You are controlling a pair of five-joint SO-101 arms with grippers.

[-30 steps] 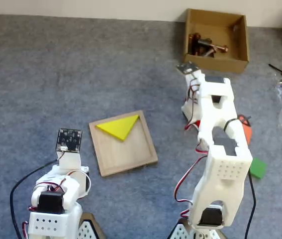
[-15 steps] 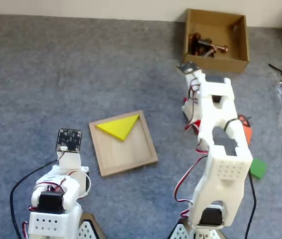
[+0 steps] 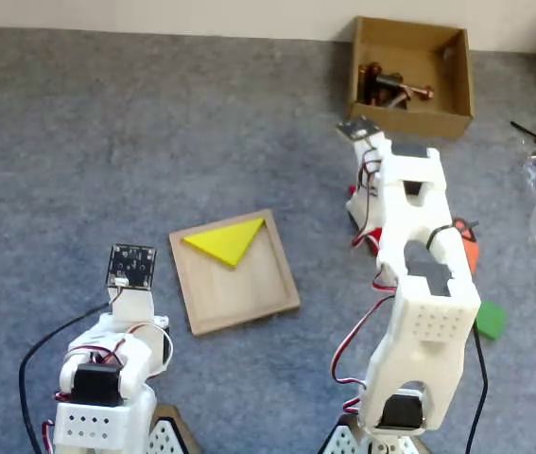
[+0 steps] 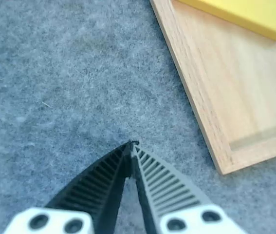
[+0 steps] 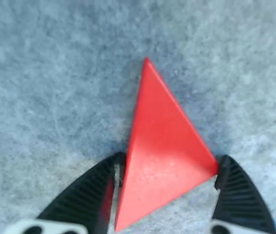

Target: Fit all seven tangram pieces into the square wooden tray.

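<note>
Right wrist view: the flat red triangular wooden tangram piece [image 5: 163, 146] lies on the grey felt table cover [image 5: 45, 73], between the right gripper [image 5: 171, 160] fingers. The fingers stand wide apart and hold the piece. One finger [image 5: 101, 187] lies along a long edge and the other fingertip [image 5: 228, 178] presses against the opposite corner. The piece's sharpest point reaches out ahead of both fingertips.

From the left wrist, the left gripper [image 4: 130, 145] fingers are pressed together with nothing between them, their tips meeting just above the felt. A corner of the square wooden tray [image 4: 196, 97] lies near those tips, off to one side and slightly back, not touching them. Farther out from the fingers, a yellow triangular wooden piece [image 4: 242, 14] rests on the tray floor.

In the high view the yellow triangular wooden piece [image 3: 227, 240] sits in the tray [image 3: 249, 312] against its far rim, with the rest of the floor bare. The left arm [image 3: 116, 364] stands just beside the tray's near corner. The right arm [image 3: 419, 274] stretches away from its base, well apart from the tray, with bits of red showing at its tip. Behind the right fingers, alongside that arm, lie an orange piece [image 3: 470, 252] and a green piece [image 3: 491, 320]. Beyond its tip stands an open cardboard box [image 3: 463, 80] with metal parts inside.
</note>
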